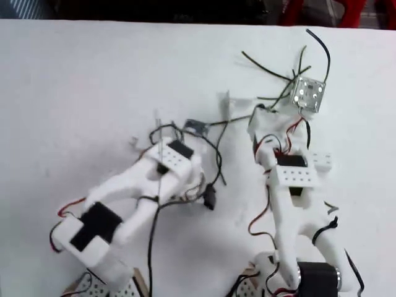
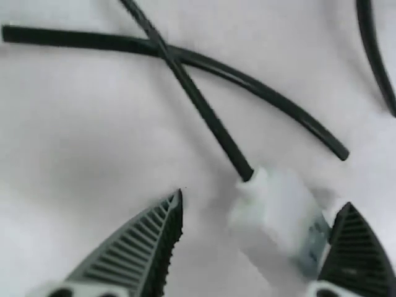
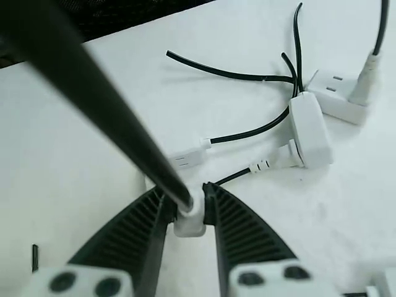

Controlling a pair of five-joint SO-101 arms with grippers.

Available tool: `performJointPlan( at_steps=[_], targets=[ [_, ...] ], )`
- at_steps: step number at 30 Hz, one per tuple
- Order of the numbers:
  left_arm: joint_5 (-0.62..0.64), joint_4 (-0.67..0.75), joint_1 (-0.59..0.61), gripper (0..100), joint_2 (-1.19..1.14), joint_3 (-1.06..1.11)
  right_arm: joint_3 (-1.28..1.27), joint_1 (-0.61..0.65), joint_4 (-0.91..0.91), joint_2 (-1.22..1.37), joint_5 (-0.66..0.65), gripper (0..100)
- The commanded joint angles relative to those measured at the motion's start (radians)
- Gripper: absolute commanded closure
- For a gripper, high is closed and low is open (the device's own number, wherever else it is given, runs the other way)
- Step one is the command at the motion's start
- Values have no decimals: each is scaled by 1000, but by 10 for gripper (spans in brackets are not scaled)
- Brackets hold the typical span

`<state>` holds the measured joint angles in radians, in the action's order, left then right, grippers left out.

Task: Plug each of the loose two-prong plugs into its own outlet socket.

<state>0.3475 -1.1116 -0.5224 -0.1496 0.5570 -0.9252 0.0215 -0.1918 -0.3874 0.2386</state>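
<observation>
My right claw (image 3: 190,201) is pinched narrow on a white plug (image 3: 189,224), its black cord (image 3: 93,86) running back past the camera. Just beyond the tips lies an outlet socket on a cord, and farther off the outlet block (image 3: 309,127). To seat it well, I'd say square up to the slots, then push straight and slow. My left claw (image 2: 263,201) stands wide around a corded outlet socket, which lies close against one finger, so I should centre it before squeezing.
</observation>
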Motion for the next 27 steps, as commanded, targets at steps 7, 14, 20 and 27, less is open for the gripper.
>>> performJointPlan(
  at_steps=[7, 14, 20, 27],
  targets=[
    [-284, -2, -21, 862, -21, -49, 48, -8, 22, 4, 5, 981],
    [-488, -55, -19, 902, -18, -57, 46, -8, 22, 5, 5, 981],
    [-621, -94, 7, 903, 18, -51, 46, -8, 22, 5, 5, 981],
    [-867, -126, 193, 934, 312, -46, 43, -4, 22, 5, 5, 981]
  ],
)
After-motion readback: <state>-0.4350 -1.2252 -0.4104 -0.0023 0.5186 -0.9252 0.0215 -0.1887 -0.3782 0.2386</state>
